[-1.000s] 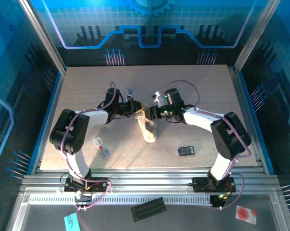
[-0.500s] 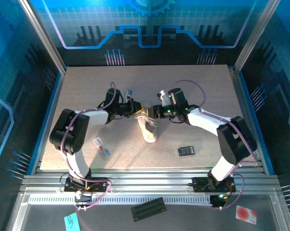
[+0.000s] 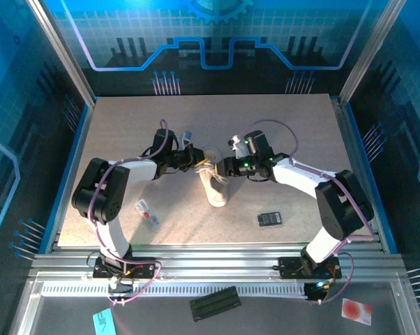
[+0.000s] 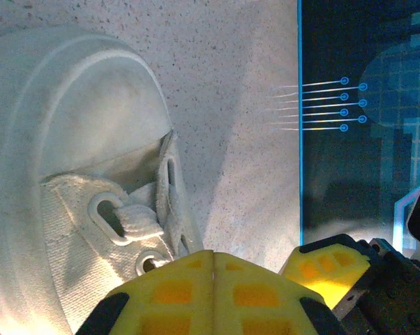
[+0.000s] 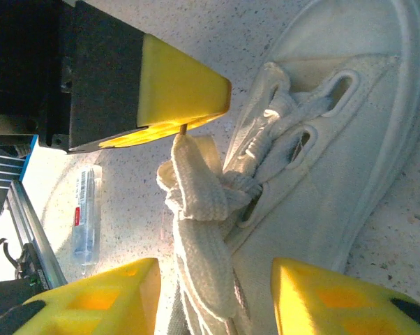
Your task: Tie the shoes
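My left jaws are pressed shut. From the left wrist camera I see the left gripper with its two yellow pads meeting along a thin seam. From the right wrist camera I see the stiff tip of one lace pinched at their very point, and the strand drops from there into the loose tangle over the eyelets.

My right jaws stand open. The right gripper has one yellow finger on each side of that tangle, with the bundled laces running down between them. I cannot tell whether either finger touches the cloth. In the left wrist view, one of those right fingers sits just beside my closed left pads.

Under both tools is the sneaker, pale cream canvas with a smooth toe cap and a light sole. It lies flat near the middle of the table. From above it runs front to back, with one rounded end toward the near edge. The two grippers meet over its laced part, the left arm reaching in from the left and the right arm from the right.

Further out, a flat white-and-red packet lies on the table near the left arm, well apart from the sneaker. A small black device lies to the right, nearer the front edge. Blue patterned walls close in the table on three sides.
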